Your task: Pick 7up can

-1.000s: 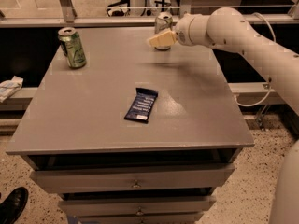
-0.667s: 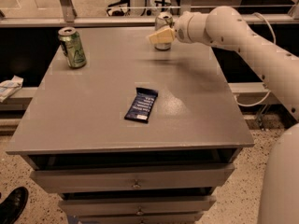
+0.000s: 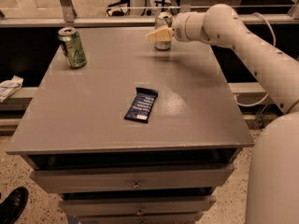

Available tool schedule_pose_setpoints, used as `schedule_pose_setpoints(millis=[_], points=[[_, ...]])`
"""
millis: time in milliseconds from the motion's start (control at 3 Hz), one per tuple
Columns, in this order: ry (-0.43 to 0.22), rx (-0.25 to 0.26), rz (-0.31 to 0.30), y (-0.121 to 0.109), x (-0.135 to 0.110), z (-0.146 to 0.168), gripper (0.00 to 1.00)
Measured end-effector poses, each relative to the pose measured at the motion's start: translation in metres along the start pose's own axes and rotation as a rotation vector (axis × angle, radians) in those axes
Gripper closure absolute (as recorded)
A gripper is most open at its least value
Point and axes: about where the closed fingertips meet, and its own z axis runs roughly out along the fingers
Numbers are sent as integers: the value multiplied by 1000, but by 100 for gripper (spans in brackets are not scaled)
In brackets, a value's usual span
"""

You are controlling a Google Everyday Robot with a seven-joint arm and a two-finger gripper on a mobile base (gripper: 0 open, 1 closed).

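Where 7up can (image 3: 163, 20) stands at table (image 3: 107, 78) far edge, hand (image 3: 157, 33) overlaps it; clamped or apart, cannot tell.

White rounded arm (image 3: 243, 38), cable (image 3: 270, 26); cream end effector (image 3: 157, 34) by 7up can (image 3: 164, 19).

I count two cans on the surface (image 3: 93, 120): one 7up can (image 3: 163, 18) beyond the snack packet (image 3: 141, 104), one green can (image 3: 72, 47) off to the packet's far left. One packet, one gripper (image 3: 158, 33) also beyond the packet, and two drawer knobs (image 3: 136, 185) below it
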Motion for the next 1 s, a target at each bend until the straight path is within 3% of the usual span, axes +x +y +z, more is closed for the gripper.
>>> schedule_pose_setpoints(millis=[333,1000], points=[[13,-20,13,3,8,0,38],[-32,-59,20,14,-1,-15,84]])
